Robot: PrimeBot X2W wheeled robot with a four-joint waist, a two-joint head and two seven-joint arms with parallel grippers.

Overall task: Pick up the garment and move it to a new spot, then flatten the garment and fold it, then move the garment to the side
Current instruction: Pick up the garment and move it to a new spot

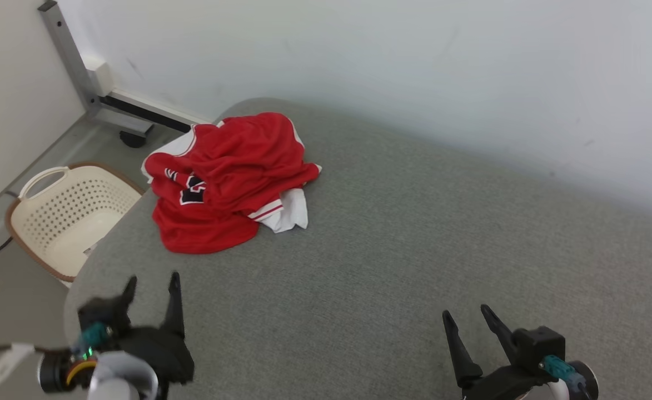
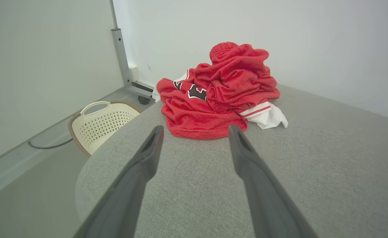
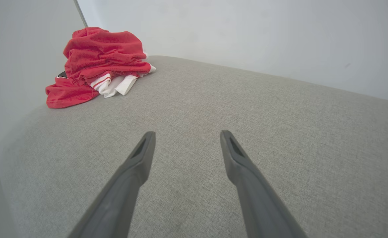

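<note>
Garment (image 1: 231,178): red mesh jersey, white trim, crumpled heap at far left corner of grey woven-fabric surface (image 1: 414,250), rounded edges. Left gripper (image 1: 153,278), right gripper (image 1: 464,311): 2 tapered dark fingers each, spread wide, empty. Cream perforated basket (image 1: 64,216) beside, on floor.

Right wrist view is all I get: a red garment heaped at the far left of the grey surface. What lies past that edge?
Observer: A cream perforated basket stands on the floor beside the grey surface, near the garment.
Operator: Any print on the garment?
Observer: Yes, dark white-edged lettering, partly buried in folds.
Operator: And the left gripper?
Observer: The left gripper is open, short of the garment, holding nothing.
</note>
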